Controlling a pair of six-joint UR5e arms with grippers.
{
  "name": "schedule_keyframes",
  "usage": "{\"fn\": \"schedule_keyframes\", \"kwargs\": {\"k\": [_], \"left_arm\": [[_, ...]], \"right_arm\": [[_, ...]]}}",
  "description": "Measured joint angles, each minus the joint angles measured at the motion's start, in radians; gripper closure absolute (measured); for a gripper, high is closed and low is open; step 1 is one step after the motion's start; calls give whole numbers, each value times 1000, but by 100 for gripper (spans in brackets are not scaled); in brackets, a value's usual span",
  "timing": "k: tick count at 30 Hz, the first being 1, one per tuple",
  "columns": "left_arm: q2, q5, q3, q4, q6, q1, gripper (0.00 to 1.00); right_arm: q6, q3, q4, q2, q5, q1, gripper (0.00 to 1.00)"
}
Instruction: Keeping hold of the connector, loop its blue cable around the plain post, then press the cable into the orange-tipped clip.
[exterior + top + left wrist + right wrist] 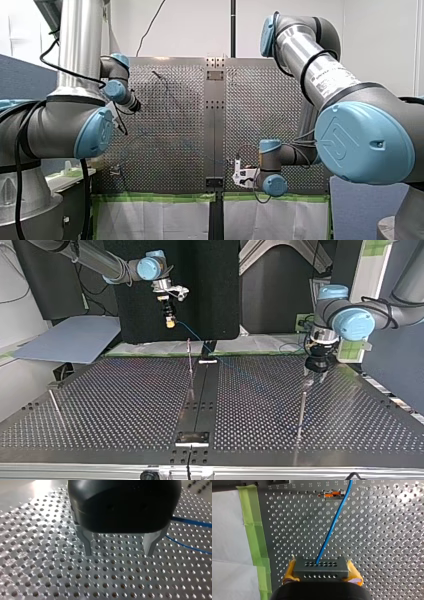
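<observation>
My right gripper [170, 321], in the top view's upper left, is clamped on the dark connector [321, 567], with its yellow pads [288, 573] on the two short ends. The blue cable [192, 335] slopes down from it toward the centre and passes right by the orange-tipped clip [332, 494]. At the right, my left gripper [315, 374] hangs empty, fingers apart, over a thin post [302, 410]. The cable looks light, limp and slippery, so it is best guided from near the rigid connector.

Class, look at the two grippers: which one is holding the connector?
My right gripper: its yellow pads clamp the dark connector with the blue cable. My left gripper stands open, empty, above the table.
</observation>
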Motion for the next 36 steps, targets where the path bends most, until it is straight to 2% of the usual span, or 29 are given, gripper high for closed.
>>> {"fn": "schedule_keyframes", "kwargs": {"k": [7,10,15,25,36], "left_arm": [[-51,-1,1,-1,61,-3,0],[-62,-1,1,1,73,0,0],[-87,-1,2,1,78,-1,0],[-177,-14,6,5,102,-6,0],[-241,-20,18,0,113,-7,0]], "right_arm": [[3,0,0,0,-6,0,100],[3,0,0,0,-6,0,100],[4,0,0,0,-6,1,100],[5,0,1,0,-6,0,100],[6,0,1,0,-6,1,100]]}}
